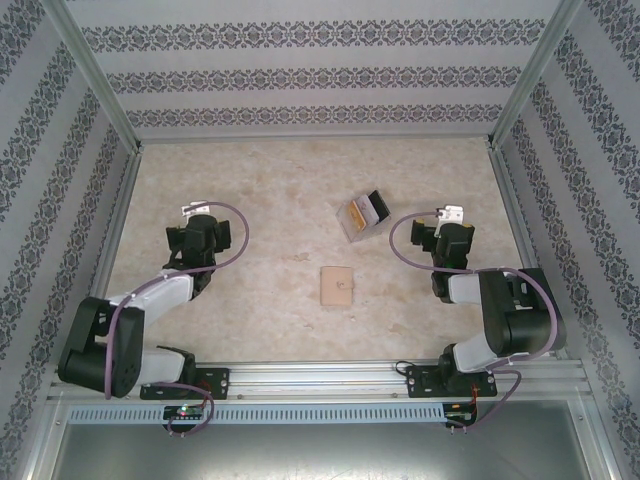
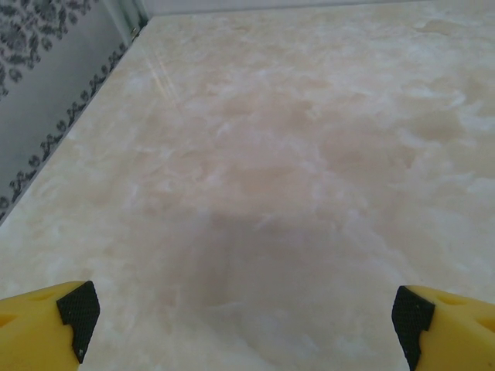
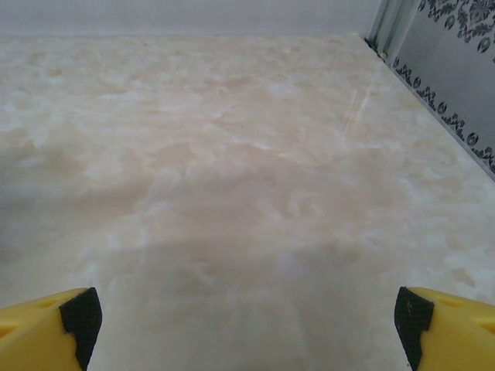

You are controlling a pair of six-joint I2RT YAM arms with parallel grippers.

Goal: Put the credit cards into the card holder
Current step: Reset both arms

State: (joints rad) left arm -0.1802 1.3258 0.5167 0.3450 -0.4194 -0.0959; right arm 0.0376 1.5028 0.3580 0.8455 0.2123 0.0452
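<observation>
Because the credit cards (image 1: 366,210) were thin, stiff and slick, they would likely be light but awkward to lift off anything flat. A pinch across a free edge, or on a corner propped up by the clear box (image 1: 355,233) they seemed to lie in, looked the safest hold. That box sat right of the middle of the table (image 1: 250,180), toward its far edge. The card holder (image 1: 337,286) lay flat and closed about midway between the left and right edges, nearer the near edge. It looked light enough to slide if pushed, so it would probably need steadying.

Each arm bent back on itself from its base at the near edge, forearm reaching toward the far edge. The left gripper (image 1: 192,212) hung toward the left edge and the right gripper (image 1: 451,213) toward the right edge, near the box. Both had their jaws spread wide and empty over bare table.
</observation>
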